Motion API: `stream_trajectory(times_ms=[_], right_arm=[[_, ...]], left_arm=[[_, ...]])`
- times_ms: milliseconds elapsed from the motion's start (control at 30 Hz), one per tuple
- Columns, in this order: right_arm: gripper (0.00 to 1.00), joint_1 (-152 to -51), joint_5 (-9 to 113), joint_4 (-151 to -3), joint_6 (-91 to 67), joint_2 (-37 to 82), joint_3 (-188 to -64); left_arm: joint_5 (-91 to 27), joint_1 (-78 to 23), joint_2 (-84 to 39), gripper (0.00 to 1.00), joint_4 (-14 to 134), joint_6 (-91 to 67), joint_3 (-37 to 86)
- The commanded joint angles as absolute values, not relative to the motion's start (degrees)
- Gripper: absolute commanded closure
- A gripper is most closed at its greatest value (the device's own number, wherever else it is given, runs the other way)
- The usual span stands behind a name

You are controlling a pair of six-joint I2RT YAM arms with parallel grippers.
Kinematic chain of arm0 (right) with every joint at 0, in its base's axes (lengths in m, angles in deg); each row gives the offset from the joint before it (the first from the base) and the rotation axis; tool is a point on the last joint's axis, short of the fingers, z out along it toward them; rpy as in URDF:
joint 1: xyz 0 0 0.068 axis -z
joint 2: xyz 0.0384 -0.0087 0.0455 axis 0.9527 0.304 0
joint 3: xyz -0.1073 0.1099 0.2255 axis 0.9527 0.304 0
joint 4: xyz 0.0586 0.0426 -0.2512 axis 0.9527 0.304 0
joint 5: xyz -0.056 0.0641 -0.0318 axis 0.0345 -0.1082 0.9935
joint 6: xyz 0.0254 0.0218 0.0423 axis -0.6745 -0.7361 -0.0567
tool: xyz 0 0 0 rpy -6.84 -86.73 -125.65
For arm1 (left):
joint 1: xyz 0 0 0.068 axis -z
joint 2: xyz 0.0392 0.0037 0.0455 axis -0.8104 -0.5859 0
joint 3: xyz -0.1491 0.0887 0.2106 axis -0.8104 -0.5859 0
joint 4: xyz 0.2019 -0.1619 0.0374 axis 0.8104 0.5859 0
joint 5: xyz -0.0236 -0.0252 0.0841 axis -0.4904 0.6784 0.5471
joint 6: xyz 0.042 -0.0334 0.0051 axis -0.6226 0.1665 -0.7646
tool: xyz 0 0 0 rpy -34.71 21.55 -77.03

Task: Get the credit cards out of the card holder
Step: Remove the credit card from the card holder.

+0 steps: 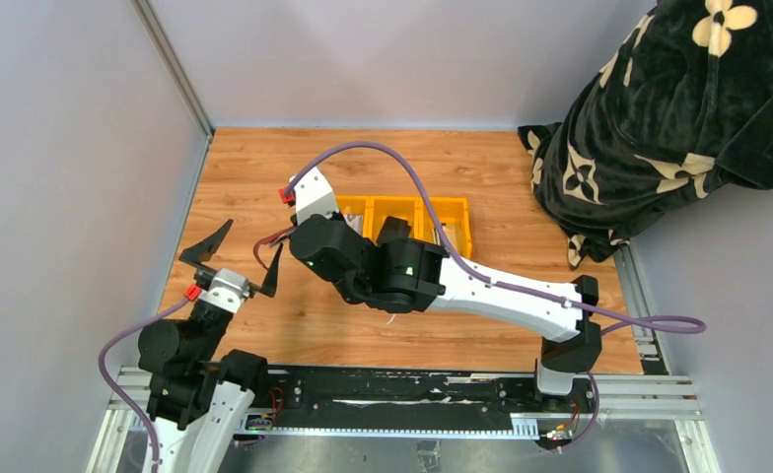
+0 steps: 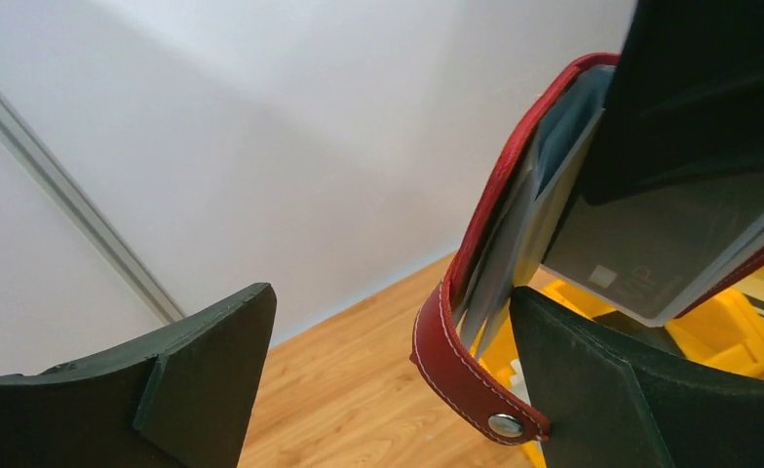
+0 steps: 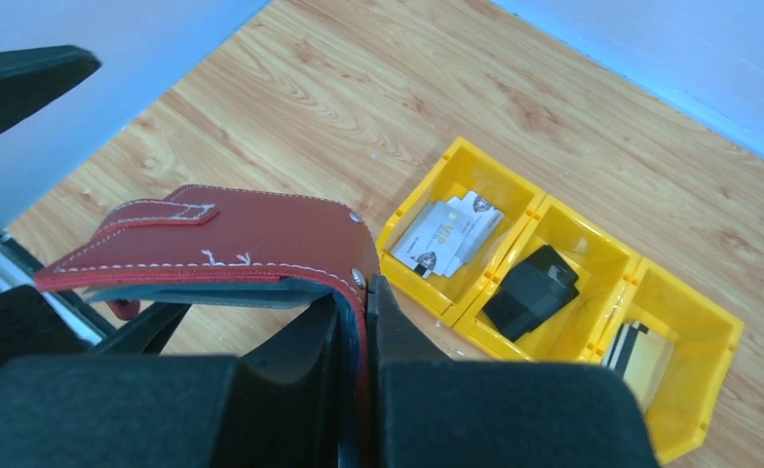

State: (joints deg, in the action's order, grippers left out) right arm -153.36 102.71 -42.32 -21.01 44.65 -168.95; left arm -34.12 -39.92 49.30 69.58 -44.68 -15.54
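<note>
My right gripper (image 3: 366,292) is shut on one cover edge of the maroon card holder (image 3: 232,229) and holds it above the table. The holder hangs open, with its snap tab (image 2: 471,375) low. A silvery-grey card (image 2: 651,258) sits in one of its see-through sleeves. My left gripper (image 2: 390,312) is open, and the holder's lower edge hangs between its fingers, close against the right finger (image 2: 651,390). In the top view the left gripper (image 1: 242,258) is open beside the holder (image 1: 267,242). A light card (image 3: 448,232), a black card (image 3: 531,292) and a tan-gold card (image 3: 641,356) lie in the tray.
The yellow three-compartment tray (image 1: 458,229) stands mid-table behind the right arm, also seen in the right wrist view (image 3: 553,210). A black flowered cloth bundle (image 1: 659,128) fills the back right corner. Grey walls close the left and back sides.
</note>
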Motion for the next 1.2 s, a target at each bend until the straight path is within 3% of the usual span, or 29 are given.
stream_trajectory(times_ms=[0,233,500,600,733,800,1067,1167], right_arm=[[1.0,-154.4,99.4,-48.8,-21.0,40.4,-164.1],[1.0,-154.4,95.6,-49.8,-20.3,38.4,-161.1],[1.0,-152.4,82.3,-51.5,-18.7,31.3,-153.3],[1.0,-150.5,76.0,-51.4,-19.0,28.4,-151.0],[1.0,-149.9,70.9,-49.4,-18.6,27.0,-151.5],[1.0,-149.9,69.5,-48.0,-18.4,27.0,-152.2],[1.0,-149.8,67.4,-45.7,-18.4,27.3,-153.0],[1.0,-149.5,66.9,-45.6,-18.6,27.1,-152.4]], left_arm=[[-35.2,-39.9,45.7,0.0,71.0,-38.4,-12.2],[-49.1,-39.9,40.3,0.0,76.6,-29.7,-6.2],[-62.4,-39.9,33.1,0.08,92.7,-36.6,2.9],[-63.8,-39.9,32.0,0.19,97.0,-40.2,5.0],[-62.2,-39.9,32.7,0.51,97.0,-42.6,5.5],[-61.5,-39.9,33.3,0.59,95.5,-41.9,5.5],[-61.3,-39.9,33.3,0.52,94.8,-37.9,7.6],[-60.9,-39.9,33.4,0.58,94.7,-35.8,7.6]])
